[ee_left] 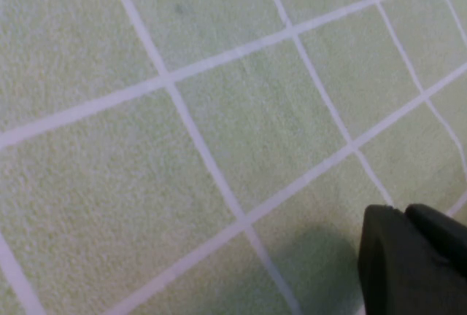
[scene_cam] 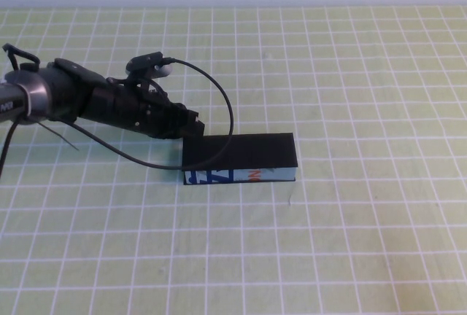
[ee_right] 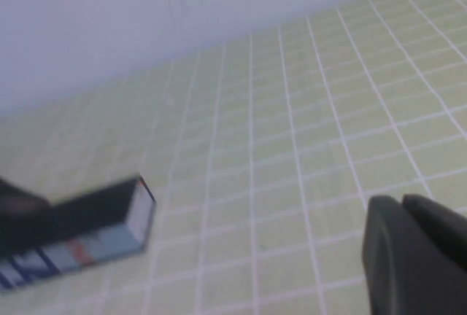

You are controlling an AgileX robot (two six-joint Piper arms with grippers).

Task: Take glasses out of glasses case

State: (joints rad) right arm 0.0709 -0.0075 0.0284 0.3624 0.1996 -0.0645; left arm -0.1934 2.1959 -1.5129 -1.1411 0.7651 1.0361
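Pale green cloth with a white grid covers the bench (scene_cam: 350, 257), and a plain whitish wall runs along its far edge.

Near the middle of the high view lies the glasses case (scene_cam: 241, 156), a long black box with its lid down flat. Its near side panel (scene_cam: 241, 176) is white and blue with some orange print. From the centre of the cloth the case sits at about 6 o'clock, only slightly off centre. The glasses themselves cannot be seen with the lid closed.

From the 9 o'clock edge of the high view the left arm (scene_cam: 87, 100) reaches in low over the cloth. The left gripper (scene_cam: 188, 127) is at the case's left end, at roughly 10 o'clock from the case's middle, touching or just above that corner; which of the 2 cannot be told. A thin black cable (scene_cam: 219, 96) loops from the arm's wrist over to the case's top. The left wrist view shows only cloth and the dark tip of the fingers (ee_left: 408, 264), pressed together with no gap between them.

The right gripper (ee_right: 416, 257) is out of the high view. Its wrist view shows it well apart from the case (ee_right: 95, 231), with its dark fingers (ee_right: 398, 249) pressed together on nothing.
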